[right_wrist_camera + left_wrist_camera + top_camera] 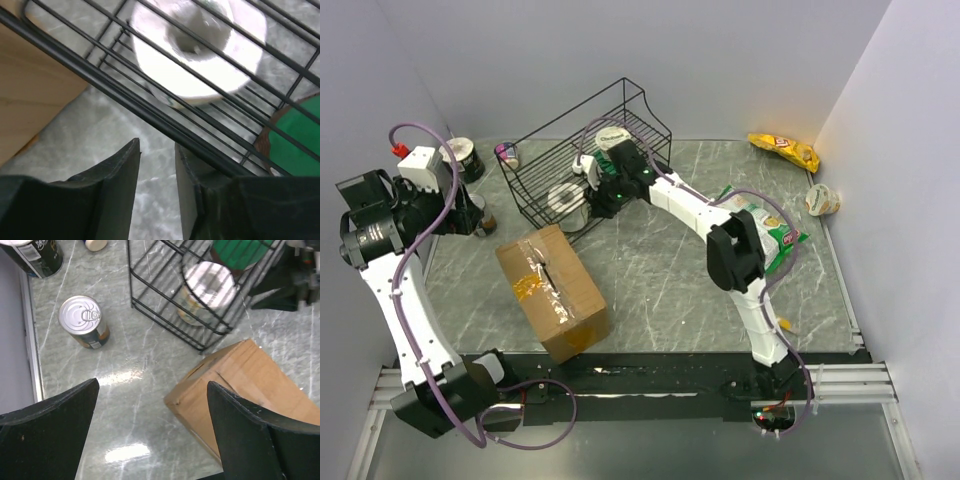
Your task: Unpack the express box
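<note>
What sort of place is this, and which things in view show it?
Probably a robotics lab test cell: the left arm and right arm bolted at the near edge of a marble-patterned table, plain white walls boxing it in, and an express box, wire rack and yellow snack bag laid out like props.

Left pincer point(152, 385) wide apart, arm folded high; right pincer point(157, 145) narrowly parted, arm outstretched.

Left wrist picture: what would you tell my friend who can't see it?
The brown express box lies on the grey marble table, below the open left gripper. Behind it stands a black wire rack with a white-lidded tub inside; a tin can stands off to the left.
</note>
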